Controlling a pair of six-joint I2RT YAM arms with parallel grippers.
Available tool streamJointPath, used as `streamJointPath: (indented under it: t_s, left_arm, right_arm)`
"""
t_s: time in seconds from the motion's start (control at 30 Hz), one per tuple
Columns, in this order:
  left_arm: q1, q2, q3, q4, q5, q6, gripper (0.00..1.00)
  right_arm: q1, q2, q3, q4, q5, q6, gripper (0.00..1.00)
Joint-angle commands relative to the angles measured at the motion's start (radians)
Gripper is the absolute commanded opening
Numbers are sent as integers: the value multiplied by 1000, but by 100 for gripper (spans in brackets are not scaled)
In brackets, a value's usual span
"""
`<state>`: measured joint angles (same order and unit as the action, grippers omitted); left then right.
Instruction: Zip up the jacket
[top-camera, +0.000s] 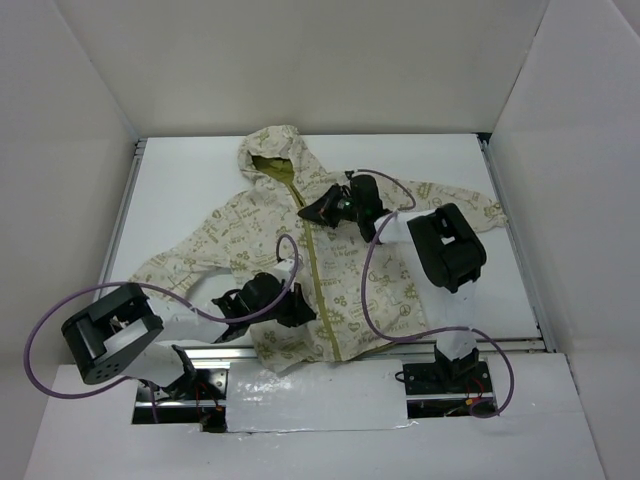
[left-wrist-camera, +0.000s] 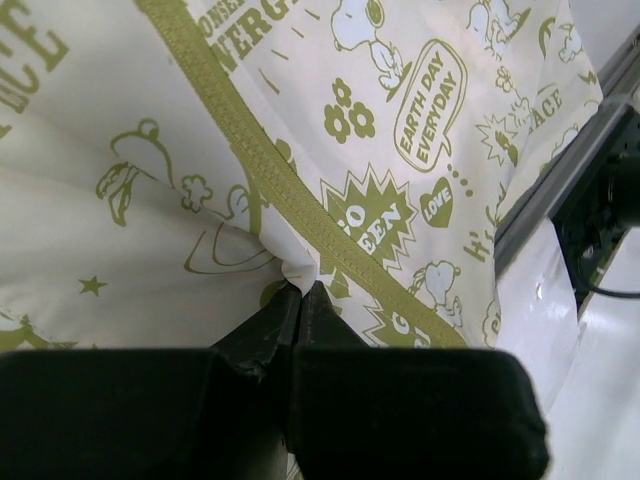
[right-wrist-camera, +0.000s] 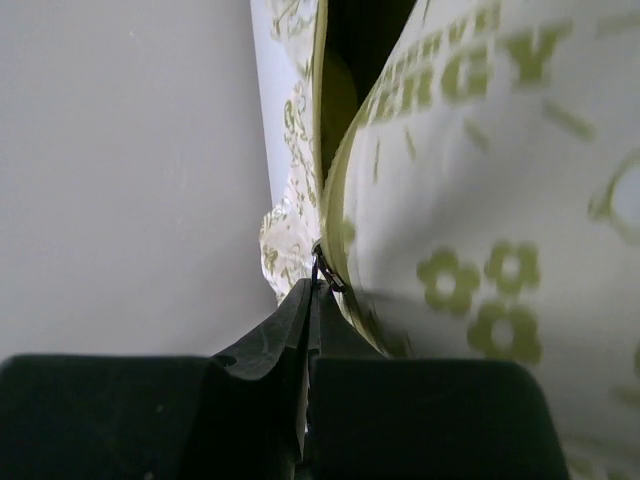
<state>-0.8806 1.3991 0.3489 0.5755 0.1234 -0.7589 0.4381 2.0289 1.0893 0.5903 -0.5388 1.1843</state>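
**Both grippers pinched shut along the jacket's front**

The jacket (top-camera: 385, 275) lay flat on its back on the white table (top-camera: 200, 180). Its hood (top-camera: 272, 145) pointed to the far side, its hem lay at the near edge by the arm bases, and its sleeves were spread out to either side. The olive zipper (top-camera: 318, 285) ran up the middle of the cream printed front. In the left wrist view its teeth were meshed along the stretch that showed. Above its upper end the collar lay open on the olive lining.

The left gripper (top-camera: 306, 310) sat low on the front, near the hem. Its fingers were pressed together on a small peak of cream fabric (left-wrist-camera: 300, 270) just beside the zipper tape.

The right gripper (top-camera: 304, 213) was moving at the upper end of the zipper, just below the collar opening. Its fingers (right-wrist-camera: 285, 320) were closed tight, and a small dark tab (right-wrist-camera: 323, 270) at the zipper edge was nipped between their tips. The jacket front rose close beside them on one side.
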Motion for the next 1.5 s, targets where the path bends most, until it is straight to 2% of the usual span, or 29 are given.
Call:
streamJointPath:
  t_s: [0.0, 0.23, 0.53, 0.83, 1.03, 1.2, 1.33, 1.47]
  left_arm:
    - [-56, -31, 5, -22, 84, 30, 0]
    - [-120, -83, 25, -77, 82, 53, 0]
    - [-124, -207, 45, -187, 52, 78, 0]
    - [-118, -203, 71, -247, -8, 109, 0]
    - [-83, -151, 88, -266, -76, 109, 0]
    - [5, -106, 61, -267, -119, 55, 0]
    - [29, -69, 62, -301, -228, 26, 0]
    - [32, -35, 110, -321, -223, 29, 0]
  right_arm:
    - [-19, 53, 130, -67, 25, -22, 0]
    - [-76, 146, 325, -156, 19, -28, 0]
    - [-173, 293, 746, -424, 10, -136, 0]
    - [-208, 465, 1156, -583, 17, -216, 0]
    - [-222, 481, 1209, -532, 4, -242, 0]
    - [-248, 488, 1281, -520, -7, -264, 0]
    - [-263, 490, 1354, -537, -12, -282, 0]
    - [-263, 462, 1328, -547, -18, -336, 0]
